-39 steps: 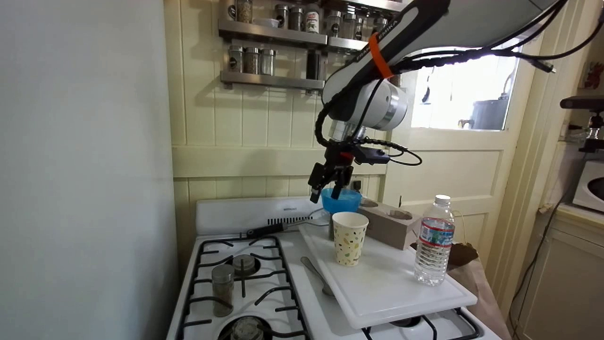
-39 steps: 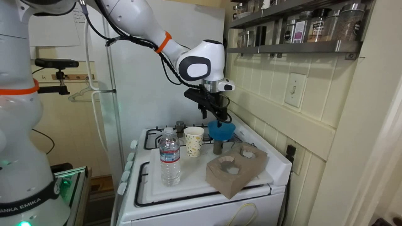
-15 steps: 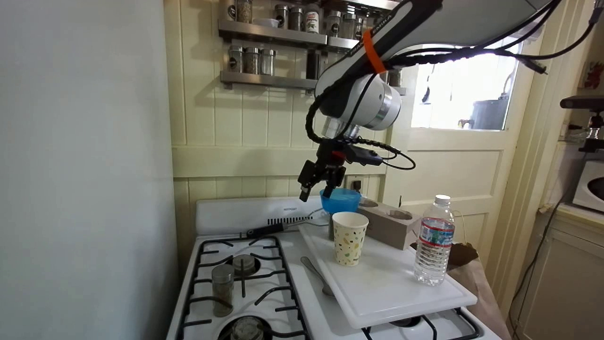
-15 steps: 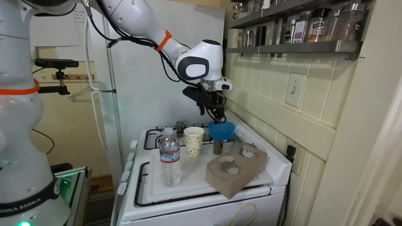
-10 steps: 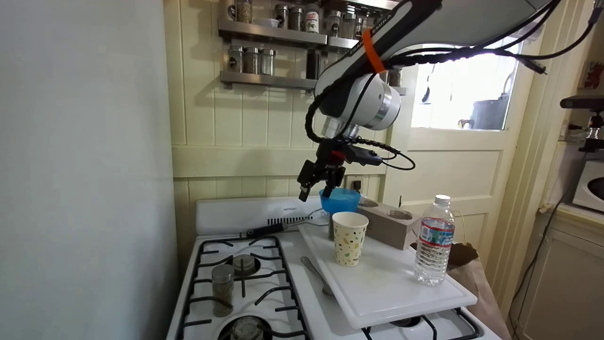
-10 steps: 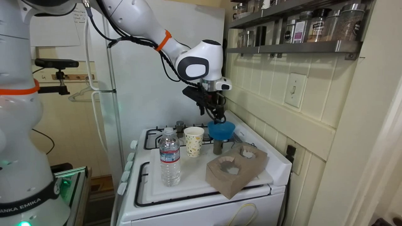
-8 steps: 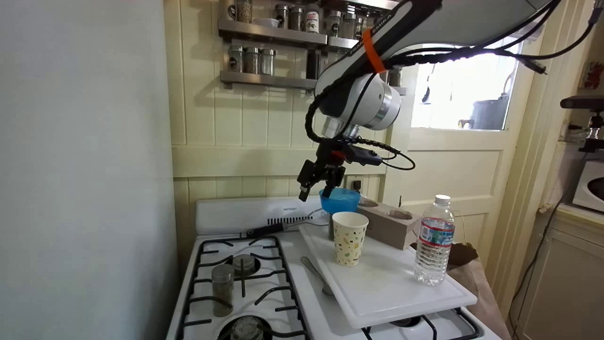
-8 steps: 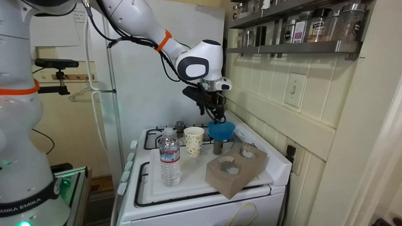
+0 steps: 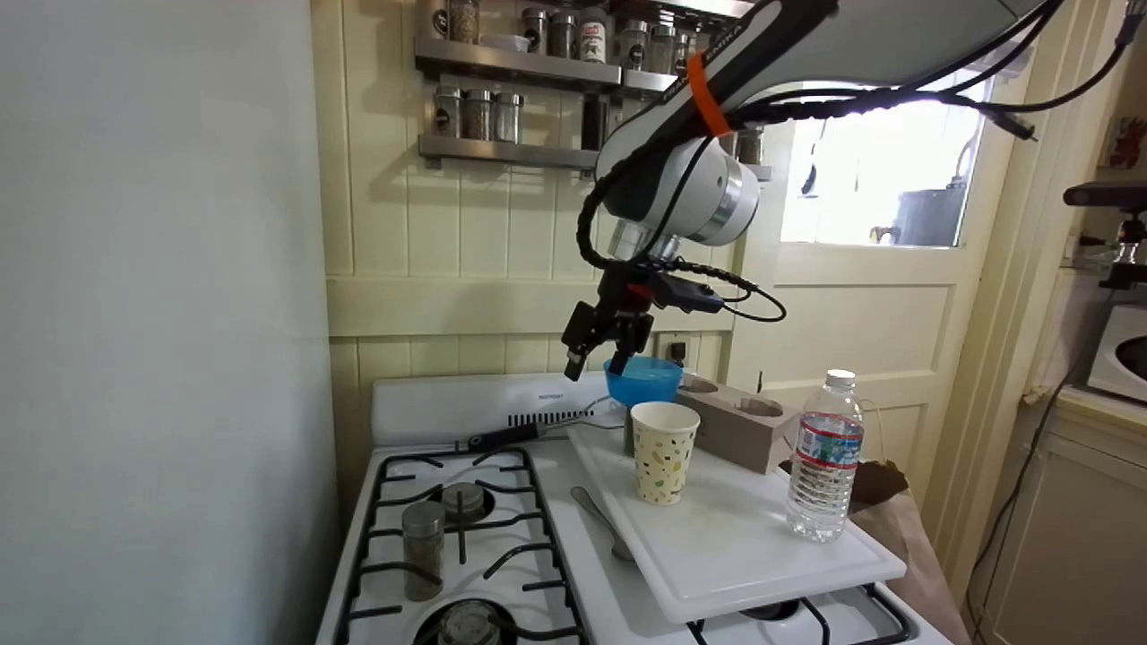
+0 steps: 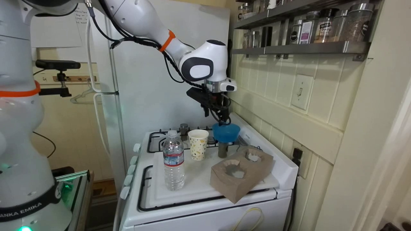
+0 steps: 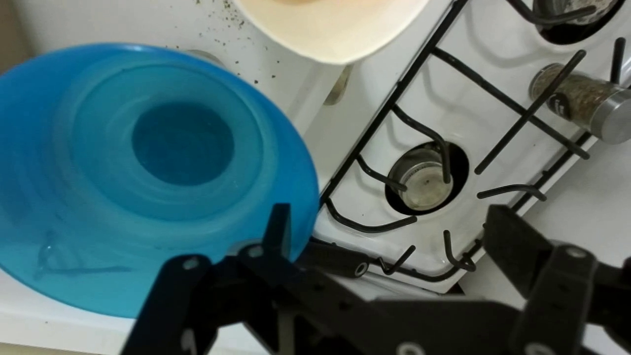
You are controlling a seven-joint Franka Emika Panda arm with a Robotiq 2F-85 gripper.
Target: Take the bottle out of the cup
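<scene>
The clear bottle (image 9: pixel 826 479) with its white cap stands upright on the white board, apart from the cup; it shows in both exterior views (image 10: pixel 174 160) and is out of the wrist view. The cream speckled cup (image 9: pixel 663 461) stands upright on the same board (image 10: pixel 198 146); its rim is at the top of the wrist view (image 11: pixel 335 42). My gripper (image 9: pixel 594 369) is open and empty, high at the back by the blue bowl (image 9: pixel 645 383). In the wrist view one finger overlaps the bowl (image 11: pixel 187 202) and the other is clear of it (image 11: pixel 389 217); contact is unclear.
The bowl sits on a dark jar (image 10: pixel 222 150). A brown cardboard holder (image 10: pixel 242 173) with two holes is beside it. A spoon (image 9: pixel 602 524) lies by the board (image 9: pixel 744 555). A spice jar (image 9: pixel 423 551) stands among the burner grates. Shelves (image 9: pixel 520 154) hang on the back wall.
Over the whole span my open gripper has moved a little away from the bottle, leftward across the bowl. In the last second it has barely moved. The bottle and cup have not moved.
</scene>
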